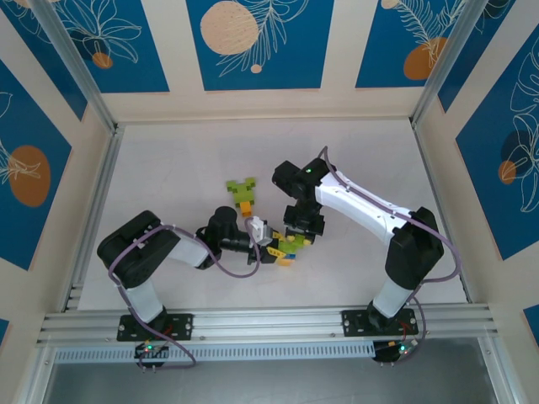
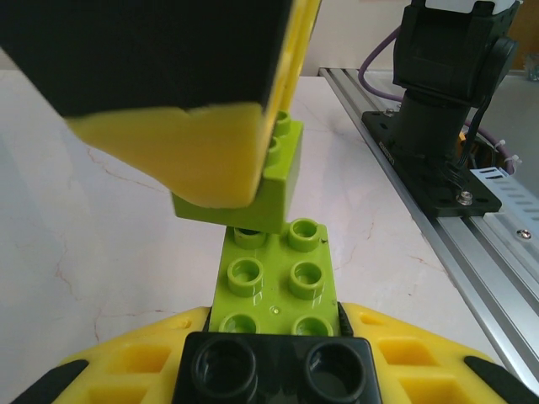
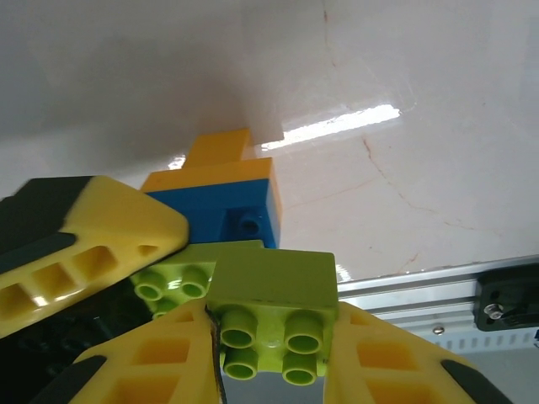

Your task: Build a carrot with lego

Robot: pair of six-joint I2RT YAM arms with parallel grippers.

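Right fingers (image 3: 387, 358) pinch a lime brick (image 3: 269, 290) set on the end of the stack (image 2: 274, 282), which left fingers (image 2: 126, 358) clamp near the table's (image 1: 168, 168) middle. If the studs sit offset, pressing may twist the stack loose or pop bricks apart. Spare bricks (image 1: 242, 194) lie just behind.

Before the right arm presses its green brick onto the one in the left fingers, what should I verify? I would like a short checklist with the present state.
1. Right fingers grip the small green brick: ok, clamped between both.
2. Left fingers grip the long green brick: ok, a black brick sits at its near end.
3. Small brick seated on the far studs: cannot tell, its edge hides them.
4. Blue brick and orange brick together: ok, they touch.
5. Spare green and orange piece out of the way: ok, it lies apart on the table.
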